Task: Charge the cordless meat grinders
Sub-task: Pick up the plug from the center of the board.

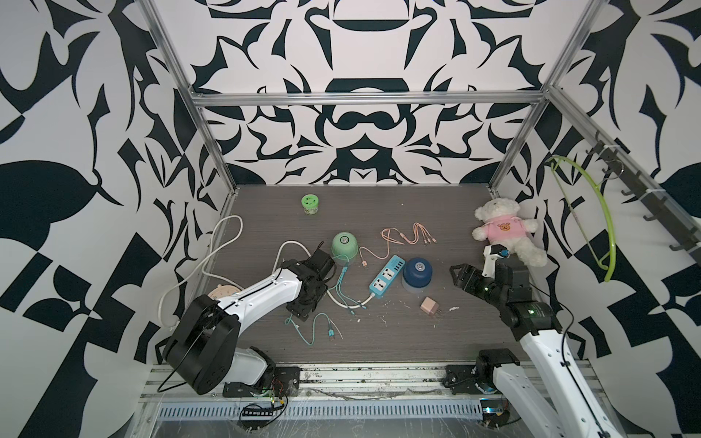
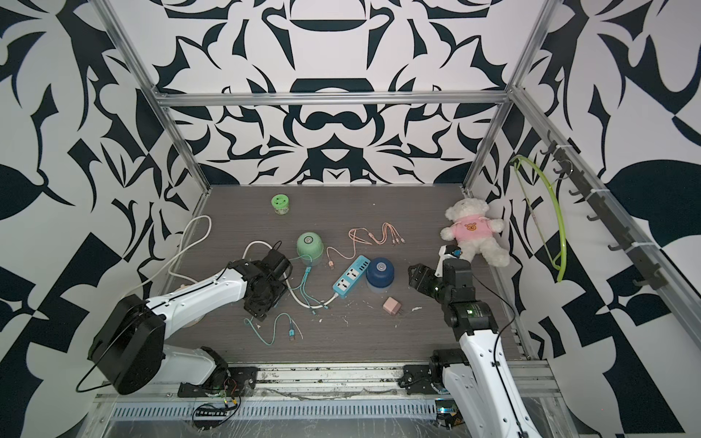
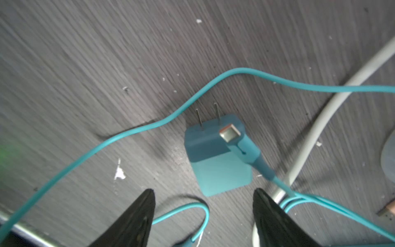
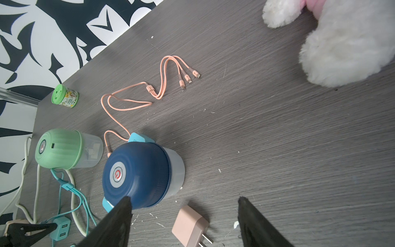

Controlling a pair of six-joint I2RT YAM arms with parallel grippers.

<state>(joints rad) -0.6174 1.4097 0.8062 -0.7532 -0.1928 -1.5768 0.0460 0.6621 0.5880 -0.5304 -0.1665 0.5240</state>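
A: Left claw (image 3: 203,190)?
B: Spread wide, empty, above the teal charger (image 3: 215,162) lying on the worktop (image 3: 85,64).
A: Right claw (image 4: 183,197)?
B: Also wide, empty, pink charger (image 4: 190,226) near it. Blue grinder (image 4: 136,173) stands just beyond, beside the power strip (image 1: 387,278); green grinder (image 1: 345,246) stands past the strip, close to the left claw.

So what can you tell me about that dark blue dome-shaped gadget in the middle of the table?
The dark blue grinder has a ribbed, plastic-looking dome top with a round silver button bearing a red power symbol. Below it is a clear, frosted-looking cup base. It stands upright on the grey wood-grain table, right beside the light blue power strip; whether they touch is unclear. No cable appears plugged into it on the sides shown.
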